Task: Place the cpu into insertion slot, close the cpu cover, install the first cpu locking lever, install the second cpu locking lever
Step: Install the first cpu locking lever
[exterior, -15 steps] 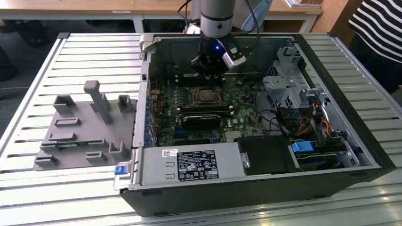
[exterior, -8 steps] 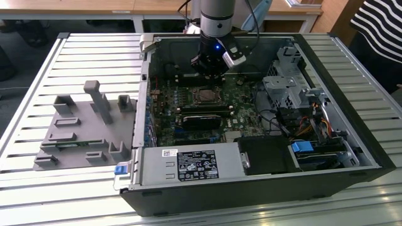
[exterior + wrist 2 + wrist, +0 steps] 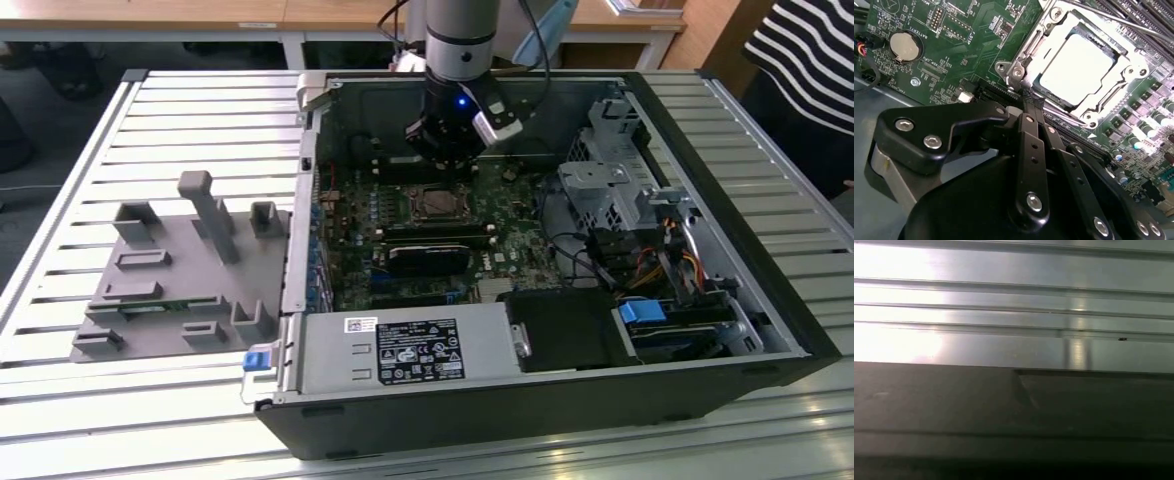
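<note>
The computer case (image 3: 534,400) lies open on the slatted table (image 3: 80,420). On the exterior view's left sits a holder block (image 3: 174,290). Inside, the chip (image 3: 1076,67) rests in its socket (image 3: 1034,47), the gripper (image 3: 1031,97) beside it.

From high and off the arm, our exterior view looks down on the whole open computer case (image 3: 561,400). Our second wrist view sits close above the motherboard (image 3: 964,45) that both show; our first wrist view faces ribbed metal.
</note>
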`<state>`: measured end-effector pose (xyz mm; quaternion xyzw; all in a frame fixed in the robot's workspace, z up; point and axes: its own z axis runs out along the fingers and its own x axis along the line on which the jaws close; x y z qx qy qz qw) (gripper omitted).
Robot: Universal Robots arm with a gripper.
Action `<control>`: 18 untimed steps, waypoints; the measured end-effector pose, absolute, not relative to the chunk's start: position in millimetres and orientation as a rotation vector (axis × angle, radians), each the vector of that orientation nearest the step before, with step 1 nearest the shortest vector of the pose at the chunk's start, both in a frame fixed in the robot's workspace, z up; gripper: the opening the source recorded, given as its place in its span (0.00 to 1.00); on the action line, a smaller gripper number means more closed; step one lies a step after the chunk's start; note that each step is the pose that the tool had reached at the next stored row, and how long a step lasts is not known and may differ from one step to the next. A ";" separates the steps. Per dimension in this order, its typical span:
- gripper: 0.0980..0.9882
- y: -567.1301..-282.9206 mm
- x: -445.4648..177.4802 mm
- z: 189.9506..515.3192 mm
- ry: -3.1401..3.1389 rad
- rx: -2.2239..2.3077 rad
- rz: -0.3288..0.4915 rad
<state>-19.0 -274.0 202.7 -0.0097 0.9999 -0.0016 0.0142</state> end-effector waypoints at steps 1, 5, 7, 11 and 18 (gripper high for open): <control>0.01 -274.4 -19.0 202.6 3.113 -0.030 -0.005; 0.01 -277.1 -19.0 202.6 3.113 -0.030 0.001; 0.01 -278.9 -19.0 202.6 3.113 -0.030 0.014; 0.01 -280.8 -19.0 202.4 3.112 -0.029 0.028; 0.01 -281.5 -19.0 201.0 3.113 -0.028 0.028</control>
